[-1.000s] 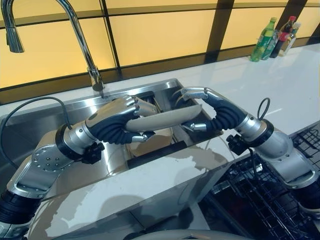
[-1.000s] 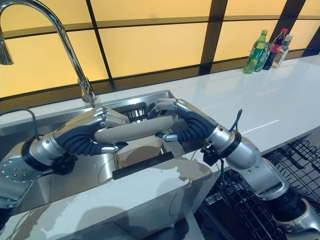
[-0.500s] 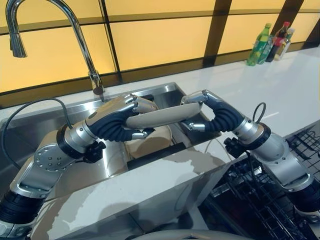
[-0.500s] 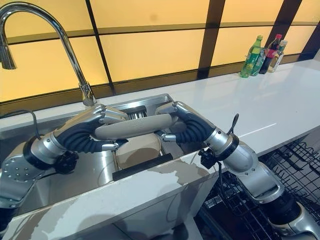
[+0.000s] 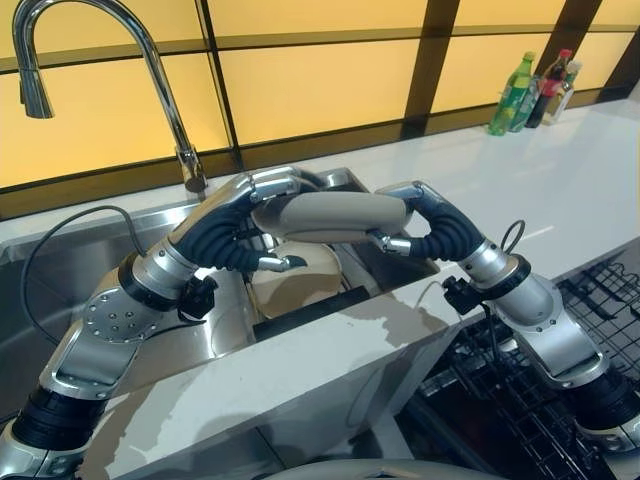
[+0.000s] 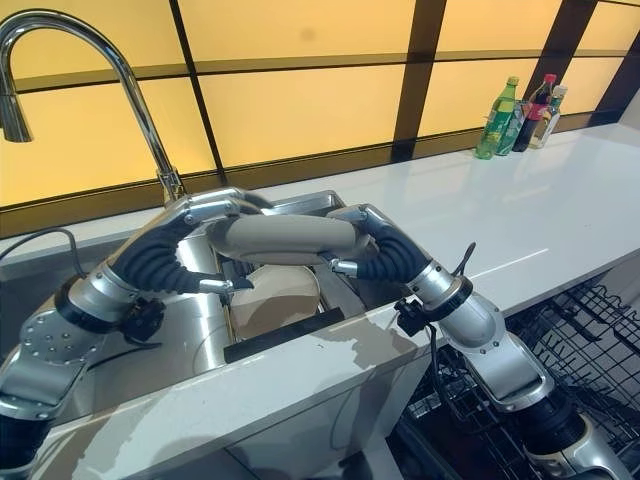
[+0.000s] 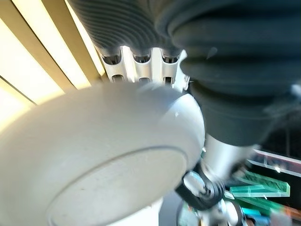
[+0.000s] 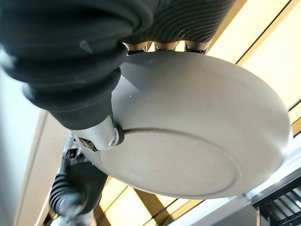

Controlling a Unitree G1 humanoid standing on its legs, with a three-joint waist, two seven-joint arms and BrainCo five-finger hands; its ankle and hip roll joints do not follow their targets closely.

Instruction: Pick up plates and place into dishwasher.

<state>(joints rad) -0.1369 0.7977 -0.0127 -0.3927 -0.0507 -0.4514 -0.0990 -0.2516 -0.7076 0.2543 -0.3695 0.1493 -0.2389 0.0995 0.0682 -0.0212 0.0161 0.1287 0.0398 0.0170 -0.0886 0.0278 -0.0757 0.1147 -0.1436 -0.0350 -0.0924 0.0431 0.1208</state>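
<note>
Centre frame above the sink point(image 5: 330, 185), the right hand pinches the plate as the left hand point(image 5: 262, 190) lets go; level, one-handed carrying toward the lower-right dishwasher rack point(image 5: 590, 300) seems wise.

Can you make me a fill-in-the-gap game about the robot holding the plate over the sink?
1. The plate is held by ____ hand.
2. The right hand holds it above the ____.
3. Another plate lies down in the sink, right ____ the held one.
4. The bottles stand on the ____.

Missing words: one; sink; below; counter
</note>
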